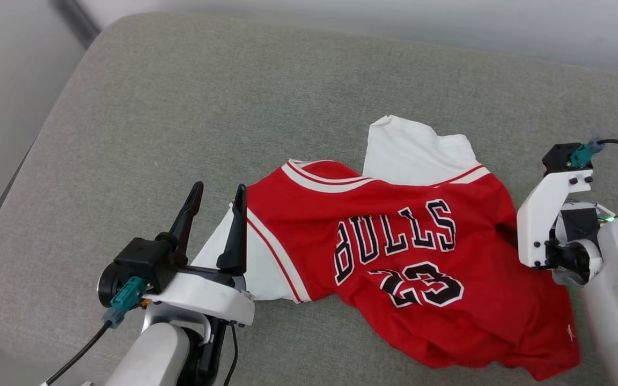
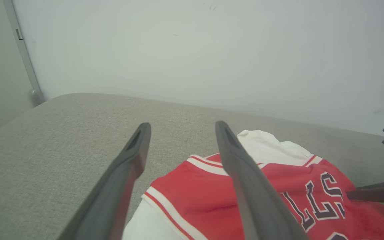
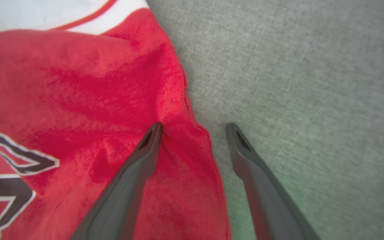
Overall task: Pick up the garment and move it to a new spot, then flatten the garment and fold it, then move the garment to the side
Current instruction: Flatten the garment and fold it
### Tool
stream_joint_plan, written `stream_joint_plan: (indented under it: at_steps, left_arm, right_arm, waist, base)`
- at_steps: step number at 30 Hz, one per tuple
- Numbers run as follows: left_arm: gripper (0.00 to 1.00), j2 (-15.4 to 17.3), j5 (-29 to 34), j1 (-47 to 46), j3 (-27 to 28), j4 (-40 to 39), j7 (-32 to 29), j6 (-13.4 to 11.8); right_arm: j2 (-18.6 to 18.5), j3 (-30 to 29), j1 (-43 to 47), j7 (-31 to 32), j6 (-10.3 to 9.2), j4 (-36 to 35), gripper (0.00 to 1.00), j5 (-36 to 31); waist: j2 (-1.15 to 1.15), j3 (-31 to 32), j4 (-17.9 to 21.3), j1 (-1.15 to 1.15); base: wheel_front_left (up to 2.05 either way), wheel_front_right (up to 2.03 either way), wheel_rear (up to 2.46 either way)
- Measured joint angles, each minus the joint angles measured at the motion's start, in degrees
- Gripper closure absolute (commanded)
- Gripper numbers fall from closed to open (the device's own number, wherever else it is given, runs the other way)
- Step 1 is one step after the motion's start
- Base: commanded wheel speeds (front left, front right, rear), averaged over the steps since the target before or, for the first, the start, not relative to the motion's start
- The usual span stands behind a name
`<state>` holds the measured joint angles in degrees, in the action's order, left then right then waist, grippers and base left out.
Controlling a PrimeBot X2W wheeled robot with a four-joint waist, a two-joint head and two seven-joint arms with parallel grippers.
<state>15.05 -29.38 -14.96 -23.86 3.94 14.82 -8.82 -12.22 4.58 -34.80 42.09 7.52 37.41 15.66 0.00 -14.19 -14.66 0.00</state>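
Right pincer [image 3: 194, 128] wide astride edge of rumpled garment [image 1: 395, 236], left pincer [image 1: 219, 187] wide, empty; lifting, flattening, folding seemingly ahead.

Grey fabric cushion [image 1: 180, 107], rumpled red jersey [image 1: 395, 236] lying face-up on it

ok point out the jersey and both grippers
jersey [image 1: 298, 225], head view, red chest
left gripper [image 1: 219, 187], head view, between its fingertips
right gripper [image 3: 195, 126], right wrist view, between its fingertips
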Motion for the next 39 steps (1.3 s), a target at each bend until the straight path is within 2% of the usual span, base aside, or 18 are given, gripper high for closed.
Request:
stream_joint_plan:
  at_steps: [1,2,3,4,5,11,17,24,25,26,29,33,34,35,36,39]
  left_arm:
    - [0.0,-0.2,0.0,-0.1,0.2,0.3,0.0,0.3]
    - [0.0,-0.4,0.1,-0.1,0.2,0.5,0.1,0.4]
    - [0.0,-0.6,0.3,-0.1,0.2,0.7,0.1,0.5]
    - [0.0,-0.8,0.5,-0.1,0.3,0.9,0.1,0.7]
    - [0.0,-1.0,0.5,-0.1,0.4,1.1,0.1,0.8]
    - [0.0,-1.1,0.9,0.7,1.5,2.3,0.2,1.0]
    - [0.0,-0.2,0.8,4.0,2.6,3.2,0.2,0.4]
    - [0.0,1.4,0.0,9.0,3.4,1.9,-1.2,-1.5]
    - [0.0,1.8,-0.3,10.2,3.6,1.5,-1.8,-2.0]
    - [0.0,1.8,-0.3,10.2,3.6,1.5,-1.8,-2.0]
    - [0.0,2.4,-0.6,11.5,3.7,1.1,-2.6,-2.3]
    - [0.0,2.7,-1.0,12.5,3.7,0.7,-3.6,-2.8]
    - [0.0,2.8,-1.1,12.5,3.7,0.7,-3.7,-2.8]
    - [0.0,2.8,-1.2,12.6,3.7,0.7,-3.9,-2.9]
    - [0.0,2.8,-1.2,12.9,3.6,0.7,-4.1,-3.0]
    - [0.0,2.8,-1.6,13.6,3.6,0.7,-4.4,-3.3]
  right_arm:
    - [-0.3,0.3,-0.7,0.9,0.01,1.1,0.0,0.0]
    - [-0.3,-0.1,-1.2,1.8,0.01,2.2,0.52,0.6]
    - [-0.4,-0.3,-1.7,2.5,0.0,3.0,0.93,1.3]
    - [-0.4,-0.1,-2.1,3.0,-0.01,3.5,0.93,1.6]
    - [-0.5,0.2,-2.4,3.1,-0.01,3.9,1.0,1.8]
    - [-0.4,2.0,-2.2,-1.2,-0.02,3.5,1.0,3.7]
    - [-1.2,1.1,2.6,-5.9,-0.01,-4.0,1.0,5.0]
    - [0.0,-7.1,20.1,-5.4,-0.01,-18.4,1.0,2.2]
    - [1.9,-9.7,26.6,-4.3,-0.01,-23.2,1.0,0.3]
    - [1.9,-9.7,26.6,-4.3,-0.01,-23.2,1.0,0.3]
    - [5.9,-11.4,36.0,-1.8,-0.01,-29.4,1.0,-1.2]
    - [8.7,-10.9,45.1,0.0,0.0,-32.3,1.0,-0.8]
    - [8.9,-10.7,46.2,-0.3,0.0,-32.2,0.85,-0.6]
    - [9.0,-10.4,46.9,-0.9,0.0,-32.0,0.5,-0.2]
    - [9.1,-10.3,47.2,-2.2,-0.01,-31.9,0.0,-0.1]
    - [9.2,-10.1,47.5,-7.0,-0.01,-31.6,0.0,0.3]
  waist:
    - [0.0,-0.2,-0.4,0.0]
    - [0.0,-0.4,-0.7,0.0]
    - [0.0,-0.4,-1.0,0.0]
    - [0.0,-0.5,-1.2,0.0]
    - [0.0,-0.4,-1.3,0.0]
    - [0.0,1.3,-0.7,0.0]
    - [0.0,4.7,1.5,0.0]
    - [0.0,8.9,6.3,0.01]
    - [0.0,10.0,7.7,0.0]
    - [0.0,10.0,7.7,0.0]
    - [0.0,11.5,9.6,0.0]
    - [0.0,12.9,11.4,0.0]
    - [0.0,13.1,11.7,0.0]
    - [0.0,13.4,12.0,0.0]
    - [0.0,13.7,12.2,0.0]
    - [0.0,14.3,12.6,0.0]
  base:
    - [0.0,0.0,0.0]
    - [0.0,0.0,0.0]
    - [0.0,0.0,0.0]
    - [0.0,0.0,0.0]
    - [0.0,0.0,0.0]
    - [0.0,0.0,0.0]
    - [0.0,0.0,0.0]
    - [0.0,0.0,0.0]
    - [0.0,0.0,0.0]
    - [0.0,0.0,0.0]
    - [0.0,0.0,0.0]
    - [0.0,0.0,0.0]
    - [0.0,0.0,0.0]
    - [0.0,0.0,0.0]
    - [0.0,0.0,0.0]
    - [0.0,0.0,0.0]
